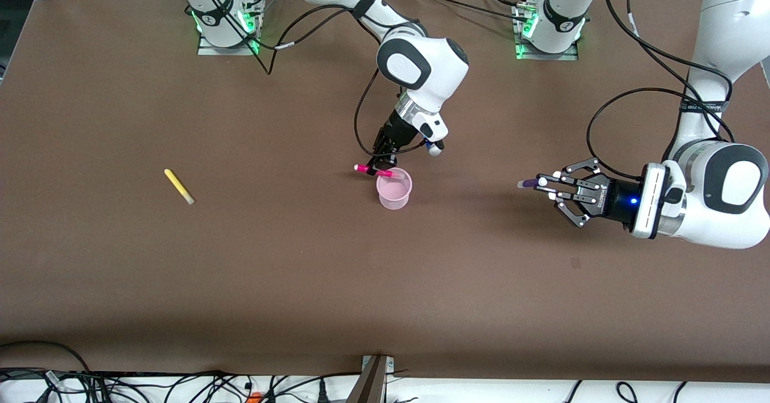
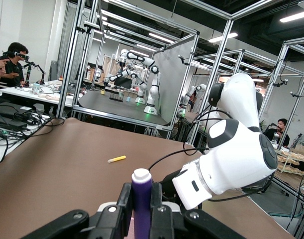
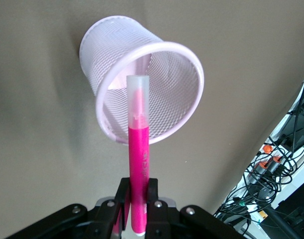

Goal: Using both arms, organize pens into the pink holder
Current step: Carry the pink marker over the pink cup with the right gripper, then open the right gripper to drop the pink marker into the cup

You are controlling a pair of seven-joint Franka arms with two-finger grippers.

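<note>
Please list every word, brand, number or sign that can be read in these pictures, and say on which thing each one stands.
White lettering on the left gripper, which holds the purple pen: too blurred to read.
Band on the left arm: print too small to read.
Faint print on the pink pen in the right gripper: unreadable.
Nothing else carries text.

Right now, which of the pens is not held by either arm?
The yellow pen: it lies loose on the table toward the right arm's end. The right gripper holds the magenta pen over the pink holder; the left gripper holds the purple pen.
</note>
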